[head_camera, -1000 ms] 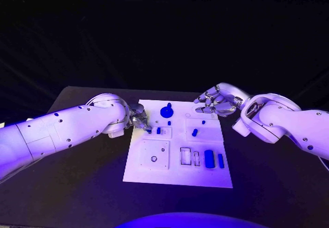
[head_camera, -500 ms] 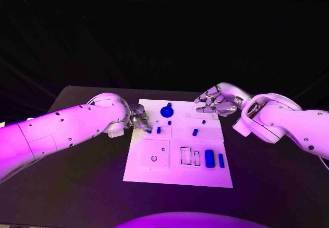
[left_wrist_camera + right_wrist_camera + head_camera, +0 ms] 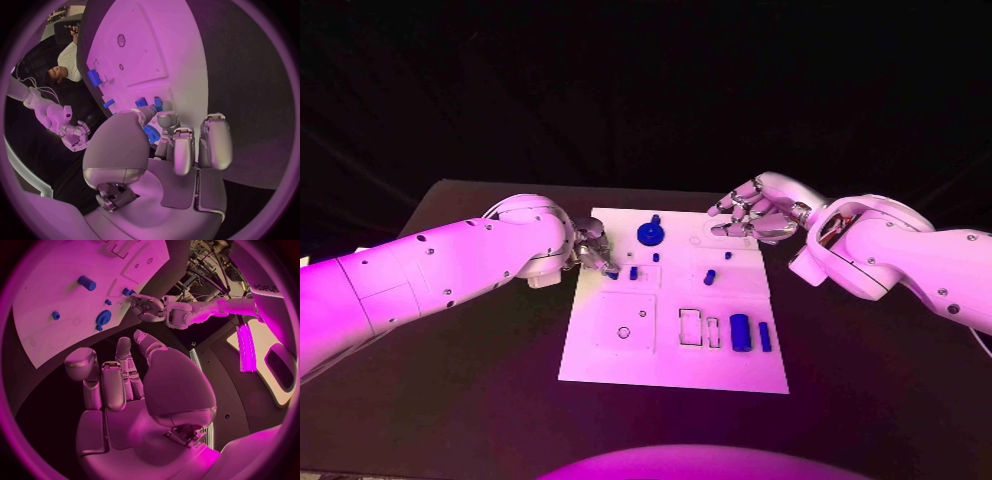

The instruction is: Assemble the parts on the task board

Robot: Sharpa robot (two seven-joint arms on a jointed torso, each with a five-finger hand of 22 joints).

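Moved next to nothing since a second ago: keeps the left robot hand point(image 3: 593, 250) hunched over the left edge of the task board point(image 3: 675, 370) and the right robot hand point(image 3: 750, 218) poised over its far right corner. Seems to pinch a small blue part point(image 3: 150, 134) between thumb and fingertips on the left, just above the board's surface and close to two more blue pieces standing there. Shows loosely bent, separated fingers on the right, with nothing between them. Leaves a round knobbed part point(image 3: 651, 235) seated near the far edge, a short peg point(image 3: 708, 278) in the middle panel, and two blue bars point(image 3: 740, 333) beside the empty slots toward the near right, all on the board in the middle of the dark worktop point(image 3: 488, 380). Judging by look: light, rigid plastic, smooth and probably slippery against metal fingertips, not fragile but easily tipped or flicked away. Best taken across the sides, low enough to stop it pivoting, with the end left free to enter its socket. Calls for modest squeeze and a straight, upright approach; could jam or skid out of the pinch if tilted.
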